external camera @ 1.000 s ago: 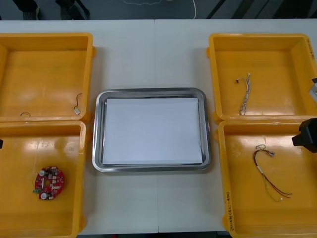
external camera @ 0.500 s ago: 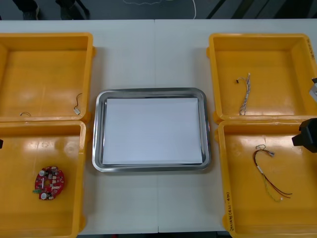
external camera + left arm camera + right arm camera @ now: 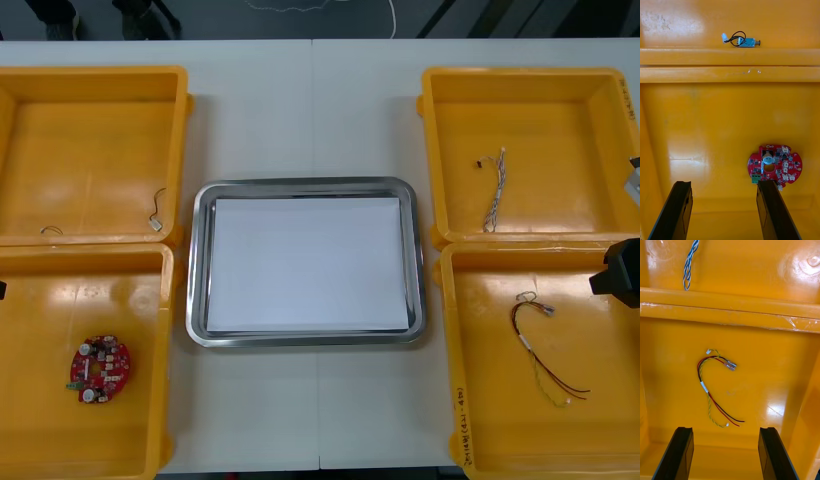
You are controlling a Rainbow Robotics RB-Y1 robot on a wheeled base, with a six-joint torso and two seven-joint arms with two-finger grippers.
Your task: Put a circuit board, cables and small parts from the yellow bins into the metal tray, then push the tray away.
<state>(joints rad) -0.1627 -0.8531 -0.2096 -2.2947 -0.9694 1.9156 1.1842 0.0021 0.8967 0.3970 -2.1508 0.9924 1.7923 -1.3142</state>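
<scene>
Hovering wide open, nothing picked up yet.
Front view: metal tray (image 3: 197, 262), white inside, sits between the yellow bins (image 3: 90, 160). Right wrist view: right gripper (image 3: 725, 431) spread wide over the red and yellow cable (image 3: 704, 386). Left wrist view: left gripper (image 3: 724, 183) equally wide, circuit board (image 3: 775, 165) by one finger.

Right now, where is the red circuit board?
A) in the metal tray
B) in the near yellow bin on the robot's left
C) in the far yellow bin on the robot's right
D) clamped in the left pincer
B: the circuit board lies flat on the floor of the near left yellow bin, just beyond one fingertip of the open left pincer, with nothing between the fingers.
</scene>
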